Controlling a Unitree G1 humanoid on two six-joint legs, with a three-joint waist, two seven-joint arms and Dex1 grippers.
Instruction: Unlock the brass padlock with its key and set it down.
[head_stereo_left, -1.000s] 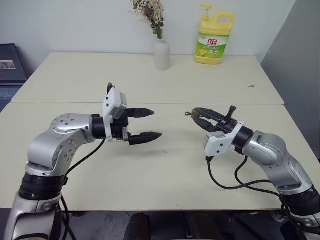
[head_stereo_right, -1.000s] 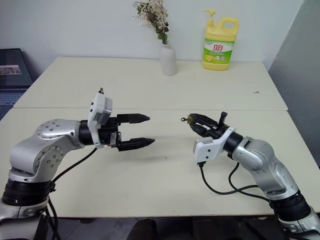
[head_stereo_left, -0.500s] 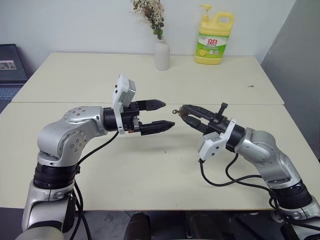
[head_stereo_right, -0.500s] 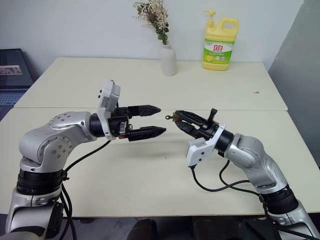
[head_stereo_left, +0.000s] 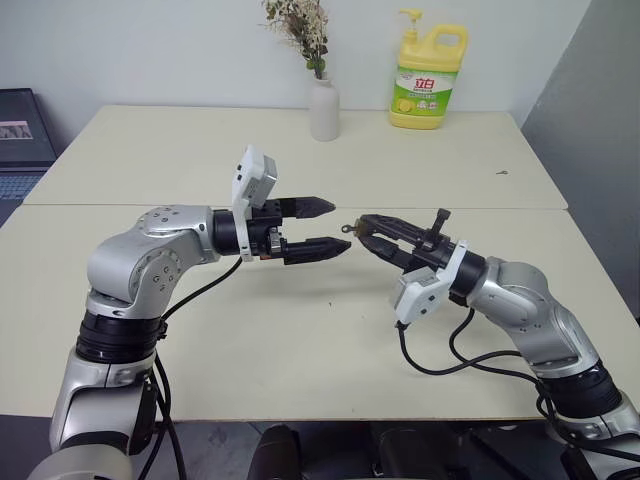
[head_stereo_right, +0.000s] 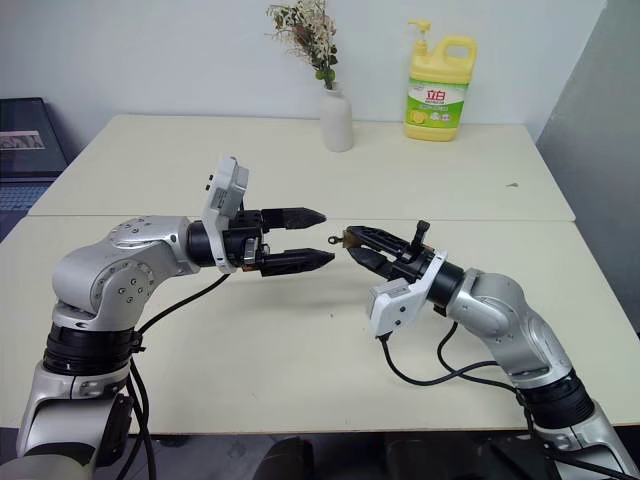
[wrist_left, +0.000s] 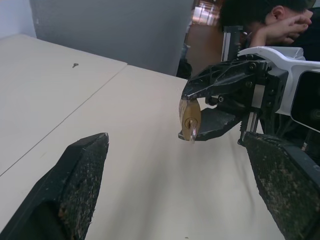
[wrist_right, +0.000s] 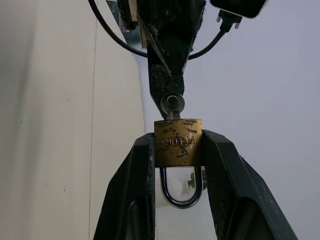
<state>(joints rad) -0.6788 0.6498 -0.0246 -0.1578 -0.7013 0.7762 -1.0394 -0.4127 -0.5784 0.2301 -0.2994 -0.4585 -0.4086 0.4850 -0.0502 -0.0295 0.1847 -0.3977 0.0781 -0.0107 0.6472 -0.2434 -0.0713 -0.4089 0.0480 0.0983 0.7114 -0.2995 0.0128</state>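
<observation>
My right tool (head_stereo_left: 362, 222) grips the brass padlock (wrist_right: 177, 142), the key (wrist_right: 172, 105) protruding. My left tool (head_stereo_left: 333, 224), spread wide, faces it at nine o'clock.

Yellow-brass padlock (wrist_right: 178, 142), silvery key (wrist_right: 172, 105), black jaws

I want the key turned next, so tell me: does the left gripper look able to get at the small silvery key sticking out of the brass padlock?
Probably yes. The right gripper clamps the brass padlock by its body, so the silvery key juts free toward the open left gripper, with only air between them.
</observation>
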